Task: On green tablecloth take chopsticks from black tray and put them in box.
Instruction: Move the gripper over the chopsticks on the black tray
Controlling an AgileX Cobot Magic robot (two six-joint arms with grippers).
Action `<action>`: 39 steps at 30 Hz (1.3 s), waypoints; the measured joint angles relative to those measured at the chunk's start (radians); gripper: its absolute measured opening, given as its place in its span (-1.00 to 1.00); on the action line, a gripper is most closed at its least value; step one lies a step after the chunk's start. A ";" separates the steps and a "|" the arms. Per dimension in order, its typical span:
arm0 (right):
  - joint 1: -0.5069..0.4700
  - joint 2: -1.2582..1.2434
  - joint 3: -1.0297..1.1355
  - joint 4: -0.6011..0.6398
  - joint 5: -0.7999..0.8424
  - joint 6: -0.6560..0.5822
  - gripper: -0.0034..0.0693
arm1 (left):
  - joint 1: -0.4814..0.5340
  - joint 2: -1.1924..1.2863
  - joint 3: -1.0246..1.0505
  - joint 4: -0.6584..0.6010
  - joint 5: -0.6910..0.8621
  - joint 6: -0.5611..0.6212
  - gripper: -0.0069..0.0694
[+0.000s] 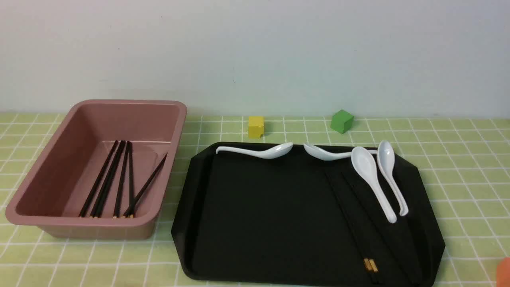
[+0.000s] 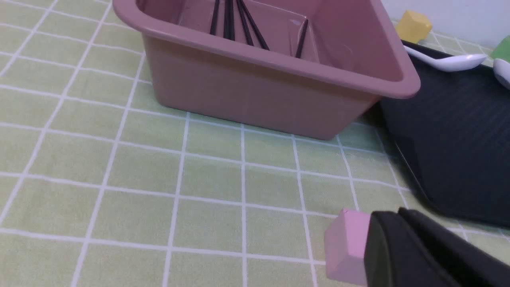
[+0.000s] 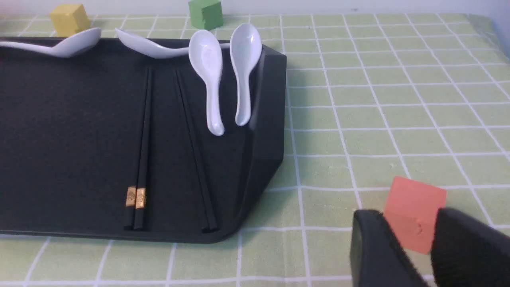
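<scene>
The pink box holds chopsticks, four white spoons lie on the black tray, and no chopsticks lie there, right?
Wrong on the last point: chopsticks do lie on the black tray, next to the white spoons, as the right wrist view shows. The rest is right.

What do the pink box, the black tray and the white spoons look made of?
The pink box is likely moulded plastic: smooth and slightly glossy, with soft highlights on its rolled rim. The black tray is probably plastic, matte with a fine-textured surface. The white spoons are glossy, either ceramic or melamine; the look alone cannot settle which.
</scene>
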 joint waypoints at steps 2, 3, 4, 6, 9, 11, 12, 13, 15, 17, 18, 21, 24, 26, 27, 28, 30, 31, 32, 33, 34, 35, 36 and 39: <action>0.000 0.000 0.000 0.000 0.000 0.000 -0.25 | 0.000 0.000 0.000 0.000 0.000 0.000 -0.74; 0.000 0.000 0.000 0.000 0.000 0.000 -0.25 | 0.000 0.000 0.000 0.000 0.000 0.000 -0.74; 0.000 0.000 0.000 0.000 0.000 0.000 -0.25 | 0.000 0.000 0.000 0.000 0.000 0.000 -0.74; 0.000 0.000 0.000 0.000 0.000 0.000 -0.25 | 0.000 0.000 0.000 0.000 0.000 0.000 -0.73; 0.000 0.000 0.000 0.000 0.000 0.000 -0.25 | 0.000 0.000 0.000 0.000 0.000 0.000 -0.72; 0.000 0.000 0.000 0.000 0.000 0.000 -0.25 | 0.000 0.000 0.000 0.000 0.000 0.000 -0.72; 0.000 0.000 0.000 0.000 0.000 0.000 -0.25 | 0.000 0.000 0.000 0.000 0.000 0.000 -0.72; 0.000 0.000 0.000 0.000 0.000 0.000 -0.25 | 0.000 0.000 0.000 0.000 0.000 0.000 -0.71; 0.000 0.000 0.000 0.000 0.000 0.000 -0.25 | 0.000 0.000 0.000 0.000 0.000 0.000 -0.72; 0.000 0.000 0.000 0.000 0.000 0.000 -0.25 | 0.000 0.000 0.000 0.000 0.000 0.000 -0.72; 0.000 0.000 0.000 0.000 0.000 0.000 -0.25 | 0.000 0.000 0.000 0.000 0.000 0.000 -0.72; 0.000 0.000 0.000 0.000 0.000 0.000 -0.25 | 0.000 0.000 0.000 0.000 0.000 0.000 -0.72; 0.000 0.000 0.000 0.000 0.000 0.000 -0.25 | 0.000 0.000 0.000 0.000 0.000 0.000 -0.72; 0.000 0.000 0.000 0.000 0.000 0.000 -0.25 | 0.000 0.000 0.000 0.000 0.000 0.000 -0.72; 0.000 0.000 0.000 0.000 0.000 0.000 -0.25 | 0.000 0.000 0.000 0.000 0.000 0.000 -0.72; 0.000 0.000 0.000 0.000 0.000 0.000 -0.25 | 0.000 0.000 0.000 0.000 0.000 0.000 -0.72; 0.000 0.000 0.000 0.000 0.000 0.000 -0.25 | 0.000 0.000 0.000 0.000 0.000 0.000 -0.71; 0.000 0.000 0.000 0.000 0.000 0.000 -0.25 | 0.000 0.000 0.000 0.000 0.000 0.000 -0.71; 0.000 0.000 0.000 0.000 0.000 0.000 -0.25 | 0.000 0.000 0.000 0.000 0.000 0.000 -0.71; 0.000 0.000 0.000 0.000 0.000 0.000 -0.25 | 0.000 0.000 0.000 0.000 0.000 0.000 -0.70; 0.000 0.000 0.000 0.000 0.000 0.000 -0.25 | 0.000 0.000 0.000 0.000 0.000 0.000 -0.70; 0.000 0.000 0.000 0.000 0.000 0.000 -0.25 | 0.000 0.000 0.000 0.000 0.000 0.000 -0.69; 0.000 0.000 0.000 0.000 0.000 0.000 -0.25 | 0.000 0.000 0.000 0.000 0.000 0.000 -0.69; 0.000 0.000 0.000 0.000 0.000 0.000 -0.25 | 0.000 0.000 0.000 0.000 0.000 0.000 -0.68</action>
